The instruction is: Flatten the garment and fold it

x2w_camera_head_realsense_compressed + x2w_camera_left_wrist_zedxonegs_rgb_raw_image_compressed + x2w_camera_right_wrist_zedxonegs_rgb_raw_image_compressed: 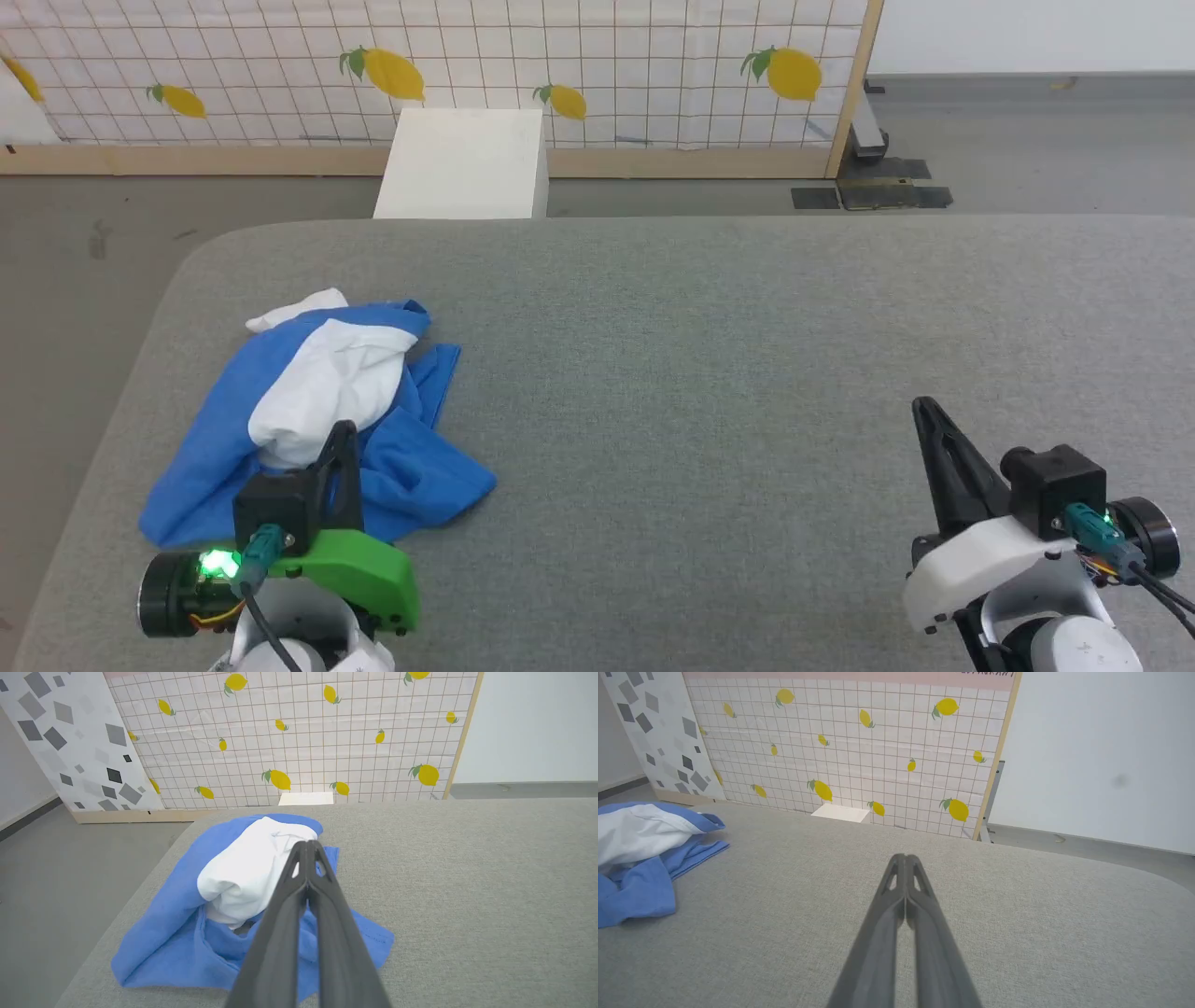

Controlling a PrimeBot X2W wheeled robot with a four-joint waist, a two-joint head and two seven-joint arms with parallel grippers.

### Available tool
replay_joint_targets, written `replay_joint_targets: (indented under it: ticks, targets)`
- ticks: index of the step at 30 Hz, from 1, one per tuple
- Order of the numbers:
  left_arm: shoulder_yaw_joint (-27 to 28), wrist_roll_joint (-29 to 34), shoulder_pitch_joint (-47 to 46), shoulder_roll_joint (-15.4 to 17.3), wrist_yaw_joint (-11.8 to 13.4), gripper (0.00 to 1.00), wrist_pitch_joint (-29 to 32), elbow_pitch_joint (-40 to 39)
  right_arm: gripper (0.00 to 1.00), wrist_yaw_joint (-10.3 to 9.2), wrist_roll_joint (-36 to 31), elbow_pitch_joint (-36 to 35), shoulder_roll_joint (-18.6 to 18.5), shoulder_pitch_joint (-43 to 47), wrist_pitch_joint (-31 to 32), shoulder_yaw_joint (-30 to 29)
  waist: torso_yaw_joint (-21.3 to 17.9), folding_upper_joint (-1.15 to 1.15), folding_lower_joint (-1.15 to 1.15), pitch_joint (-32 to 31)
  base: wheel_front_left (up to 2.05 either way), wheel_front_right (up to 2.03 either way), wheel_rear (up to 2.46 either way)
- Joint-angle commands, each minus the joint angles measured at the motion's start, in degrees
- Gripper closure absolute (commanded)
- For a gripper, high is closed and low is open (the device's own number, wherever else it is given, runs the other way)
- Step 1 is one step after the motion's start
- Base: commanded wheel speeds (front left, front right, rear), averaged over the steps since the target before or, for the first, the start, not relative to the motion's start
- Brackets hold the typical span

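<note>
The garment [308, 411] lies crumpled in a heap at the left of the grey padded table [709, 373], its white body bunched on top of spread blue cloth. My left gripper [344, 431] hovers at the heap's near edge, fingers pressed together and holding nothing. In the left wrist view the shut left gripper [307, 843] points over the white bundle of the garment [243, 877]. My right gripper [924, 407] stands shut over bare table at the lower right, far from the cloth. The right wrist view has the shut right gripper [904, 857] in the middle and the garment [640, 858] at its left edge.
A white box [464, 163] stands on the floor just beyond the table's far edge. Behind it runs a lemon-print screen [560, 65] with a wooden frame. The table's rounded left corner [201, 257] drops to grey floor.
</note>
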Motion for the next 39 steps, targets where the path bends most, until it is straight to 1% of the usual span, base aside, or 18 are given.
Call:
replay_joint_targets:
  ticks: [1, 11, 12, 30, 39]
  targets:
    - [0.1, 0.6, 0.8, -0.2, 0.0, 1.00, 0.1, -0.2, 1.00, -0.09, -0.4, -0.3, 0.0, 0.8, -0.5, 0.1, 0.0, 0.00, 0.00, 0.0, 0.00, 0.00, 0.00]
    - [0.1, 0.6, 0.8, -0.2, 0.0, 1.00, 0.1, -0.2, 1.00, -0.09, -0.4, -0.3, 0.0, 0.8, -0.5, 0.1, 0.0, 0.00, 0.00, 0.0, 0.00, 0.00, 0.00]
    - [0.0, 0.0, 0.0, 0.0, 0.0, 0.00, 0.0, 0.0, 0.00, 0.00, 0.0, 0.0, 0.0, 0.0, 0.0, 0.0, 0.0, 0.00, 0.00, 0.0, 0.00, 0.00, 0.00]
    - [-0.6, -1.7, 0.0, 0.0, 0.2, 0.00, -1.7, 1.8, 0.00, -0.01, 1.7, 1.4, 0.0, 0.8, -1.8, -1.5, 0.1, 0.00, 0.00, 0.0, 0.00, 0.00, 0.00]
    - [-0.4, -2.6, -0.1, 0.1, 0.4, 0.00, -2.8, 2.6, 0.00, -0.02, 2.2, 2.3, 0.0, 0.9, -2.9, -1.9, 1.5, 0.00, 0.00, 0.0, 0.00, 0.00, 0.00]
